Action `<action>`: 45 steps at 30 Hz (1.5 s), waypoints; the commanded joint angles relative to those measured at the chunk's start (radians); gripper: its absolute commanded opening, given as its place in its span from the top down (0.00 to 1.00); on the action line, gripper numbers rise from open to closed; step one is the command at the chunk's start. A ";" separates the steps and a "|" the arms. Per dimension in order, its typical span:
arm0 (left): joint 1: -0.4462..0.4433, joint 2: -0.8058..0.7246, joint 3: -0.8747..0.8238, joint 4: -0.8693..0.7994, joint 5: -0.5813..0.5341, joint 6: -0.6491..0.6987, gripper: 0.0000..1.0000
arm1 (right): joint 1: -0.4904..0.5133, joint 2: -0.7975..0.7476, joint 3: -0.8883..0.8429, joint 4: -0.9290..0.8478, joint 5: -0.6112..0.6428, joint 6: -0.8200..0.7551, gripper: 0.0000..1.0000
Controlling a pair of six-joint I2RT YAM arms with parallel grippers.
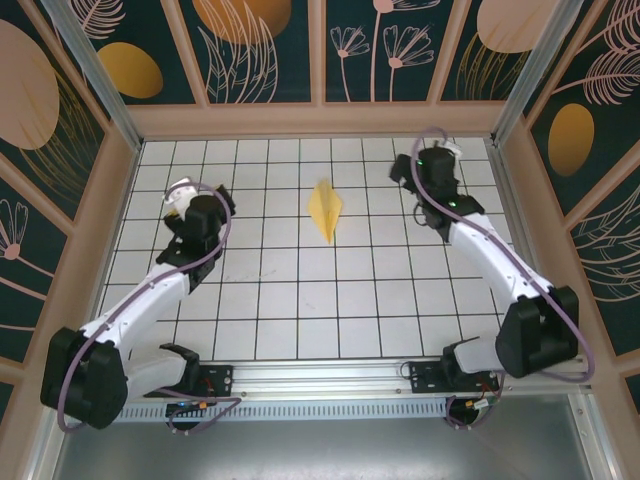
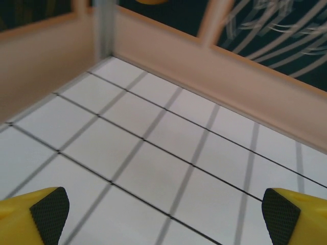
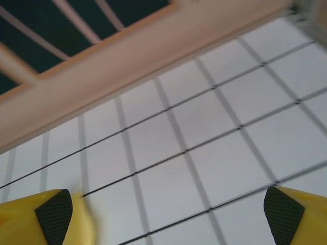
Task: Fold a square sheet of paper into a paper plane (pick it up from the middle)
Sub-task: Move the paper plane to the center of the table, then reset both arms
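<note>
Pads (image 2: 48, 209), black on yellow fingers, sit at the lower corners of each wrist view.
- Left gripper (image 2: 163, 213): spread wide, nothing between the jaws.
- Right gripper (image 3: 168, 214): likewise wide apart and empty.
- Tabletop (image 2: 153, 148): white grid beneath both, running to the far wall.
- Plane (image 1: 325, 208): pale-yellow dart lying flat mid-tabletop toward the far side, well apart from both grippers. Its long axis runs 12 to 6 in the top view, point at 6, broad end at 12.
- Bearing: plane at 3 o'clock from the left gripper and about 8 o'clock from the right. The right is judged somewhat nearer.
- Views: the top view supplies the plane's lie against both arms. The wrist views, aimed at tiles and far wall, supply instead the gap between the pads.
</note>
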 commanded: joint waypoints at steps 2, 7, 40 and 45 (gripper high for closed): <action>0.088 -0.036 -0.106 0.089 -0.115 0.090 0.02 | -0.132 -0.077 -0.193 0.168 0.103 -0.079 0.01; 0.144 -0.029 -0.209 0.224 -0.098 0.173 0.01 | -0.255 -0.027 -0.328 0.353 0.090 -0.178 0.02; 0.341 0.387 -0.423 1.158 0.571 0.459 0.01 | -0.313 0.211 -0.800 1.403 -0.349 -0.449 0.01; 0.341 0.384 -0.431 1.167 0.566 0.462 0.01 | -0.314 0.211 -0.797 1.394 -0.354 -0.447 0.01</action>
